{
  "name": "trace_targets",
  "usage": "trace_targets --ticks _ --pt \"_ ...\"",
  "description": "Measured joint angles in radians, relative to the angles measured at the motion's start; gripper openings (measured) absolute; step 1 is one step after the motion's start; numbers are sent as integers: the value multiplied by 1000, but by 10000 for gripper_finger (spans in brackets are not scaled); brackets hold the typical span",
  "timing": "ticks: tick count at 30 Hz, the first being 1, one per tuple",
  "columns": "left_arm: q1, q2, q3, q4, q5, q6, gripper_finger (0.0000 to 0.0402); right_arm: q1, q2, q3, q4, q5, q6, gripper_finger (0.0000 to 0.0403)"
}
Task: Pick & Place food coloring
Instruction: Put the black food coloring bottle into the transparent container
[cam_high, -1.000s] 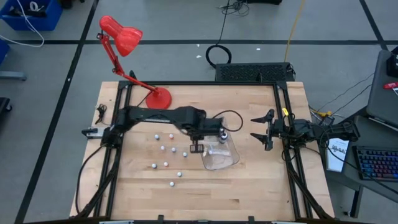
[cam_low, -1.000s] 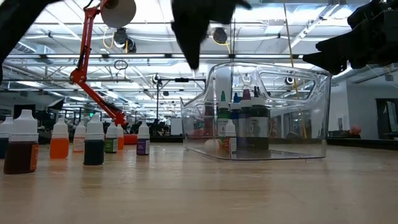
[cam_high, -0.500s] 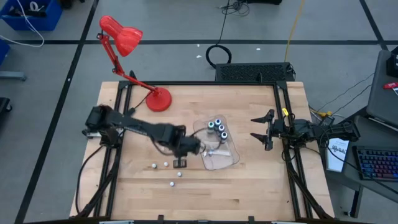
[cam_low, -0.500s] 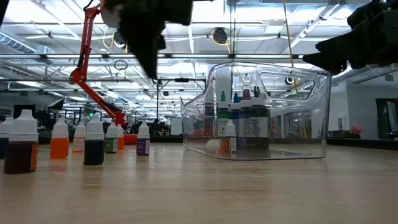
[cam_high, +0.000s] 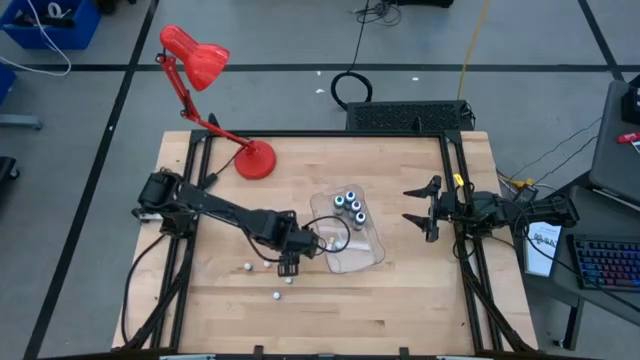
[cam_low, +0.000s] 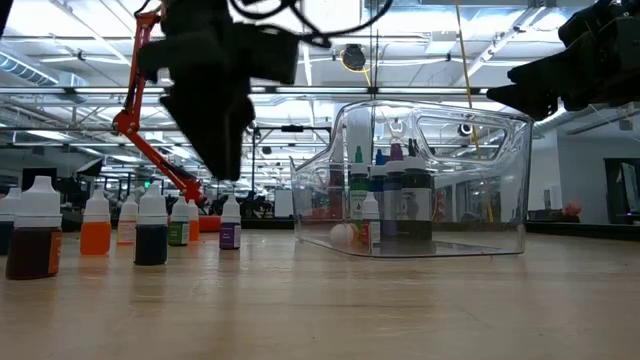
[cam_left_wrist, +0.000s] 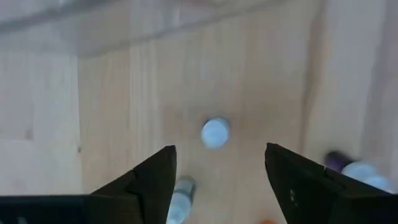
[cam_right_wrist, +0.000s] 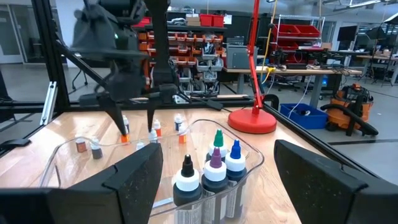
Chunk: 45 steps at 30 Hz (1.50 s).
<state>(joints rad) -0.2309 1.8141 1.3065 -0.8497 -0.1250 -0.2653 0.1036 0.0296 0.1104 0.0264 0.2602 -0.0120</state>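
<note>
Presently I find the left gripper (cam_high: 288, 266) hanging above the pale wooden counter (cam_high: 400, 310), just off the nine o'clock side of the clear rectangular plastic tray (cam_high: 372, 258). In the left wrist view its jaws stand apart with nothing between them, and a small whitish food coloring bottle (cam_left_wrist: 215, 133) stands on the wood below the gap. From the low camera the same gripper (cam_low: 222, 150) is clear of the counter surface.

Inside the tray I note the taller dark food coloring bottles with blue, green and purple tips (cam_right_wrist: 216, 163), grouped upright at its twelve o'clock end (cam_high: 349, 204). A loose row of tiny bottles with brown, orange, dark and purple contents (cam_low: 150, 230) stands on the counter at nine o'clock of the tray in the low view; overhead, a few white caps (cam_high: 277, 295) remain at roughly seven o'clock of the tray.

The right gripper (cam_high: 421, 214) waits at three o'clock of the tray, well apart from it, jaws spread and empty.

A red desk lamp (cam_high: 197, 56) stands at the counter's eleven o'clock corner.
</note>
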Motion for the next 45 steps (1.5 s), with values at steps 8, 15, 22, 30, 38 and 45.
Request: trace_targets --ticks 8,15,22,30,38,45 --pt "1 -1 -77 163 30 0 214 0 0 0 0 0 0 295" --pt "19 -1 -114 176 20 -29 198 0 0 0 0 0 0 295" --pt "40 -1 -147 233 28 -29 196 0 0 0 0 0 0 295" --pt "48 -1 -159 235 39 -27 196 0 0 0 0 0 0 295" --pt "48 -1 -159 235 72 -26 191 0 0 0 0 0 0 295" --pt "48 -1 -159 260 72 -27 161 0 0 0 0 0 0 295"
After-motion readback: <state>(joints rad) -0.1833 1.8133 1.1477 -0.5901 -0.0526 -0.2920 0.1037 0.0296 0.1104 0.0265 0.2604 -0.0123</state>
